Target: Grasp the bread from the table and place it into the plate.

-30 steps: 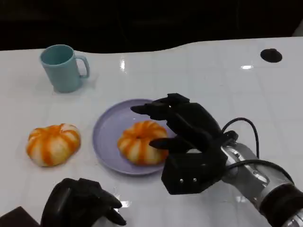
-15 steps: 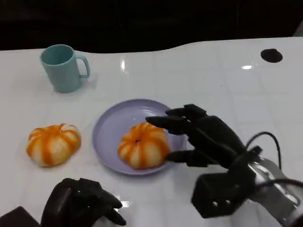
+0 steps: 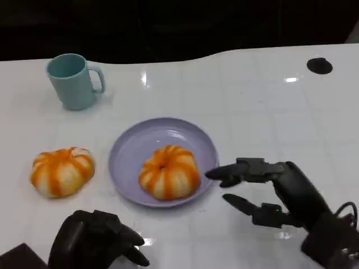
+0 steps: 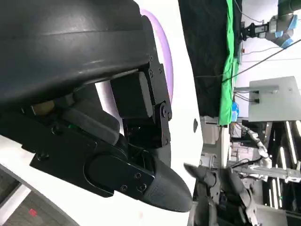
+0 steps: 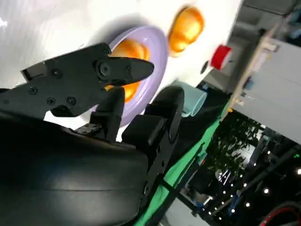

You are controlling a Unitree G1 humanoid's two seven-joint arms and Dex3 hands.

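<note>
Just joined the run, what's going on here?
One bread sits in the purple plate. The right hand is off to the plate's right, fingers spread and holding nothing. A second bread lies on the table left of the plate, near a teal mug. The left hand rests at the near edge, fingers curled.

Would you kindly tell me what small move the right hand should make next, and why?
Probably draw the right hand back toward the robot: one bread sits in the plate, and the fingers are spread, apart from it, holding nothing.
</note>
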